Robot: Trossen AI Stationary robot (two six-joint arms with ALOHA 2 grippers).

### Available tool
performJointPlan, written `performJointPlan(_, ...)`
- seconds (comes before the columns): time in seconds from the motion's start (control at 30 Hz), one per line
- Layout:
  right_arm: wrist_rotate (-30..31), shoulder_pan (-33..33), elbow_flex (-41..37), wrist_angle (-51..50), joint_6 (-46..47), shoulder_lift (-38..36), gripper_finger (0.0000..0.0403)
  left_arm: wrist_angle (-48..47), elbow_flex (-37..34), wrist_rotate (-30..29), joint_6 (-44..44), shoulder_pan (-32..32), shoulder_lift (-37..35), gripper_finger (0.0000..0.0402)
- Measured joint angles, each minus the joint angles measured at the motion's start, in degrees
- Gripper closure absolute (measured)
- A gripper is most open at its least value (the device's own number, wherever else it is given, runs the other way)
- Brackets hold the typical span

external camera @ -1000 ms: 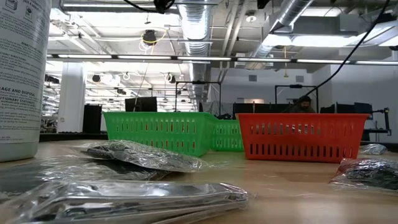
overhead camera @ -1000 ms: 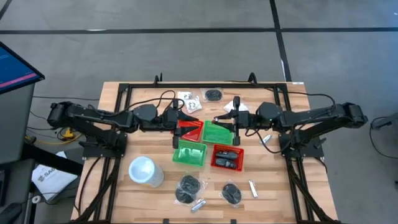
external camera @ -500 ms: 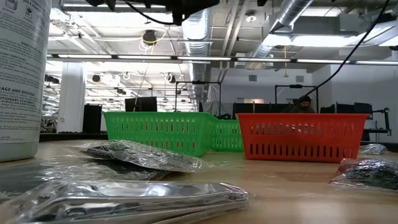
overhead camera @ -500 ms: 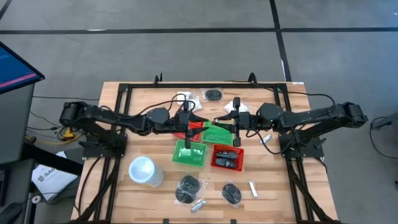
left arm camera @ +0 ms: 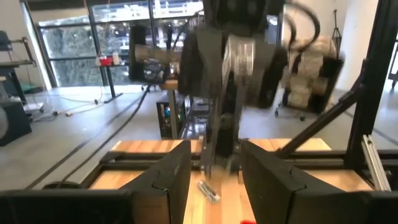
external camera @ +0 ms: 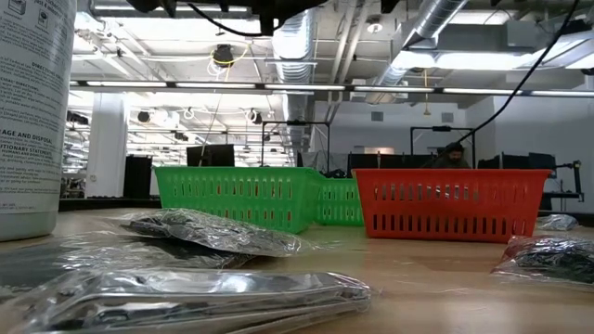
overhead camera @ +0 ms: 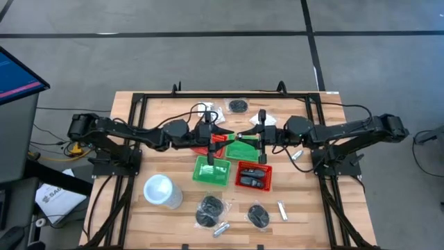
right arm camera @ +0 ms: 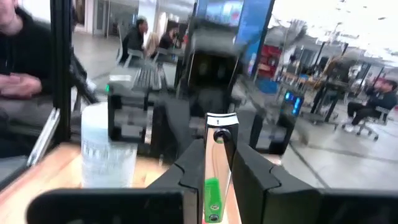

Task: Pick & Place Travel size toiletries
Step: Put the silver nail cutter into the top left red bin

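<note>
Right gripper (right arm camera: 214,163): clamped on a slim metal nail clipper, upright between the fingertips, green basket (overhead camera: 243,148) below. Light, thin, probably slippery; grip mid-body, gently. Left gripper (left arm camera: 214,169): fingers apart, empty.

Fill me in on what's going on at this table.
Two robot arms are sorting travel toiletries into red and green baskets. They face each other above the baskets in the middle of the table. The right claw is shut on a slim item with a green end. The left claw is open and empty. Wrapped black bundles lie loose near the front edge.
</note>
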Motion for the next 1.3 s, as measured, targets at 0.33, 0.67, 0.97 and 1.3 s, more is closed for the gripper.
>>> performJointPlan(0.33, 0.0, 0.3, 0.1, 6.4, -1.2, 5.1, 0.0355, 3.6, 0.1, 0.0, 0.0, 0.0, 3.8, 0.0271)
performJointPlan(0.67, 0.0, 0.3, 0.1, 6.4, -1.4, 5.5, 0.0355, 3.2, 0.0, 0.0, 0.0, 0.0, 3.9, 0.0295)
performJointPlan(0.97, 0.0, 0.2, 0.1, 6.3, -0.7, 5.5, 0.0340, 3.0, 0.0, 0.1, 0.9, 0.0, 3.9, 0.0363)
performJointPlan(1.3, 0.1, 0.2, 0.1, 6.1, -1.4, 5.5, 0.0329, 2.6, 0.0, 0.1, 1.1, 0.0, 3.9, 0.0363)
